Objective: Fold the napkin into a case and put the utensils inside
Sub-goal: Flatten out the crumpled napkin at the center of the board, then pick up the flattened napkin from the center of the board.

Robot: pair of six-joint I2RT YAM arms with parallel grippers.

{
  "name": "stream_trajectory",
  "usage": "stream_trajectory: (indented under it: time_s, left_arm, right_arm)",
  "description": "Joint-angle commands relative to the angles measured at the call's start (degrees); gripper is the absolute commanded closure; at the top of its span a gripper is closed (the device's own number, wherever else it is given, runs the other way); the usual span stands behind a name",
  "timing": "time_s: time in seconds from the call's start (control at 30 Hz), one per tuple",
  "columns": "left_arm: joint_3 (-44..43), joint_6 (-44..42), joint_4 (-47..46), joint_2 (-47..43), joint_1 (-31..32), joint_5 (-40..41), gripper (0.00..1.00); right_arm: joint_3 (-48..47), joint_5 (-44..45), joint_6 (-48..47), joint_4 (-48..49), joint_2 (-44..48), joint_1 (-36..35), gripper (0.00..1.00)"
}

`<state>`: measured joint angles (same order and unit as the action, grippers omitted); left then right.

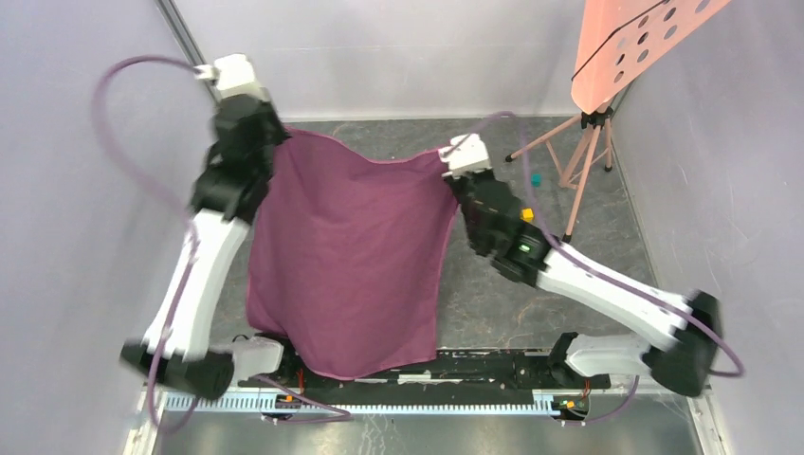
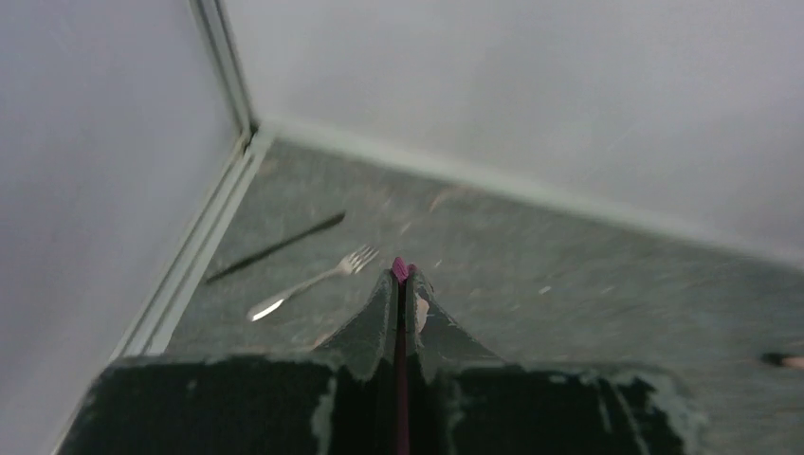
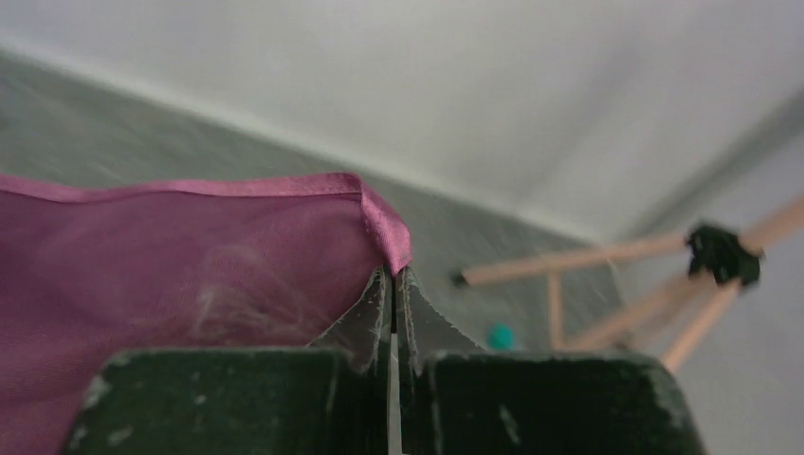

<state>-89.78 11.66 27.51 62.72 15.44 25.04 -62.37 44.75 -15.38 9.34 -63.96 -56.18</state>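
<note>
The plum-purple napkin (image 1: pixel 346 256) hangs spread out between both arms, its lower edge swinging in the air above the near edge of the table. My left gripper (image 1: pixel 277 133) is shut on its far left corner; a bit of purple cloth (image 2: pixel 399 269) pokes out between the tips of my left gripper (image 2: pixel 403 277). My right gripper (image 1: pixel 449 171) is shut on the far right corner, and the hemmed edge (image 3: pixel 284 186) stretches left from my right gripper (image 3: pixel 393 273). A silver fork (image 2: pixel 313 283) and a dark knife (image 2: pixel 275 248) lie on the table near the far left corner, below the left gripper.
A wooden tripod (image 1: pixel 578 152) with a pink perforated board (image 1: pixel 635 43) stands at the far right. A small teal cube (image 1: pixel 536 178) lies by its legs, also seen in the right wrist view (image 3: pixel 500 336). A yellow cube (image 1: pixel 526 215) shows by the right arm. White walls (image 2: pixel 531 85) close in the table.
</note>
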Motion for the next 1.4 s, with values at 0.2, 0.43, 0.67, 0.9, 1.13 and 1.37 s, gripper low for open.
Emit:
stream_trajectory:
  time_s: [0.2,0.43,0.67,0.9,1.13,1.37]
  left_arm:
    - [-1.41,-2.37,-11.4,39.41,-1.84,9.99,0.95]
    - [-34.89,-1.55,18.11,59.06,-2.78,10.35,0.18]
    - [-11.85,11.33,18.24,40.5,-2.96,-16.71,0.02]
    - [25.57,21.22,-0.73,21.06,-1.04,-40.49,0.0]
    - [40.6,22.48,-3.96,13.43,-0.02,-40.41,0.0]
    - [47.92,25.7,-3.95,11.65,0.11,-39.17,0.0]
  right_arm:
    - [-1.51,10.56,-6.68,15.74,-33.61,20.6,1.0]
    - [-29.97,-8.37,-6.07,-7.56,-54.1,27.44,0.12]
    - [-29.51,-21.52,13.57,-29.39,-45.91,27.03,0.02]
    - [-3.47,-47.96,25.42,-20.99,-30.87,26.75,0.03]
    - [4.28,-45.1,24.34,-19.67,-28.11,26.83,0.03]
    - [5.98,-38.94,25.4,-17.57,-30.32,27.0,0.04]
